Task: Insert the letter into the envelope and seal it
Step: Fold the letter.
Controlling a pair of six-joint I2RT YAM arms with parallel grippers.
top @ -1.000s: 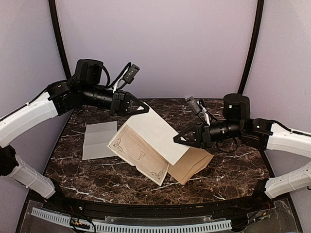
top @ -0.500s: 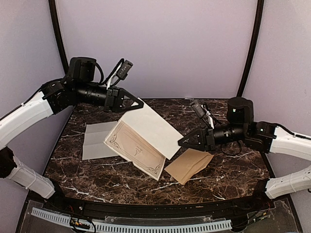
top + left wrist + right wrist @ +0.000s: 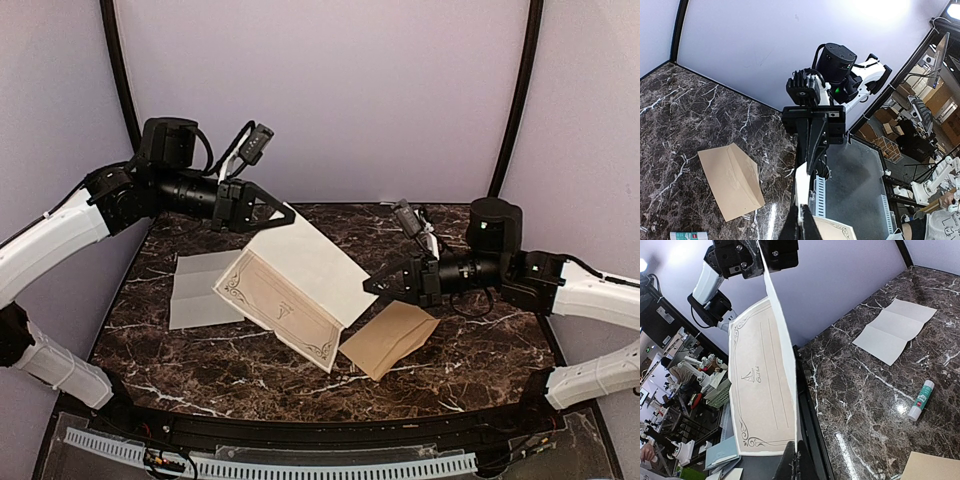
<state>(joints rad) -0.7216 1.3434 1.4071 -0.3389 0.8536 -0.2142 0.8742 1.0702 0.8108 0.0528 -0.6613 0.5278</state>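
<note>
Right hand (image 3: 370,287) newly pinching card (image 3: 300,275), envelope (image 3: 390,340) flat

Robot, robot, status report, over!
Left tool and right tool shut on cream bordered sheet, held up. Letter, envelope lying flat, untouched. Sheet hangs between them.

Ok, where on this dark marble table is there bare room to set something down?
Free: the near strip of the dark marble table, in front of the creased white paper and the tan kraft envelope, and the patch right of that envelope. Crowded: the middle, where the left gripper and right gripper both hold a cream ornate-bordered sheet.
</note>
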